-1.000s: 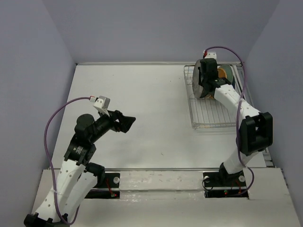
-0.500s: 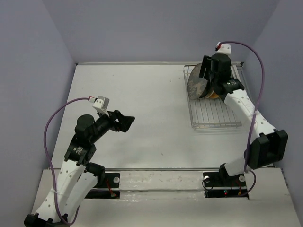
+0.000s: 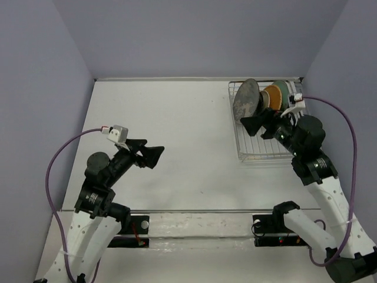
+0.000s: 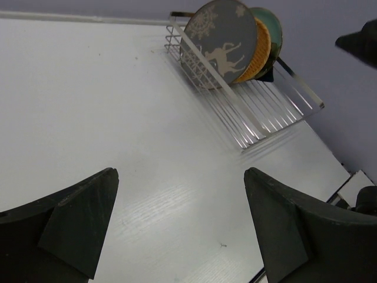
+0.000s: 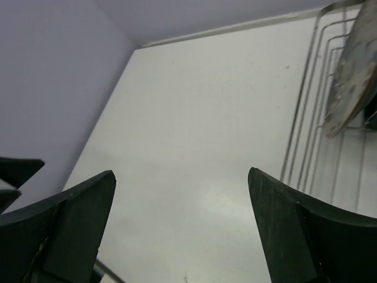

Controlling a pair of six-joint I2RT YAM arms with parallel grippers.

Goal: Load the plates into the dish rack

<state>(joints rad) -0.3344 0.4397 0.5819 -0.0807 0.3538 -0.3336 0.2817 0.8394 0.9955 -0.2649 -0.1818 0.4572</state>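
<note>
Left gripper (image 3: 154, 157) hangs over the table (image 3: 177, 112), jaws spread, nothing in them. Over in the dish rack (image 3: 266, 151), at its far end, the grey-brown plate (image 3: 246, 100) leans near the orange plate (image 3: 272, 96), with the teal plate (image 3: 283, 89) behind. The right gripper (image 3: 254, 126) is parted and empty, just beside the grey one, so a brush could tip or slide that leaning stack (no tine visibly pinning it). The left wrist view shows the deer-and-snowflake pattern; the top view shows only part of it.
</note>
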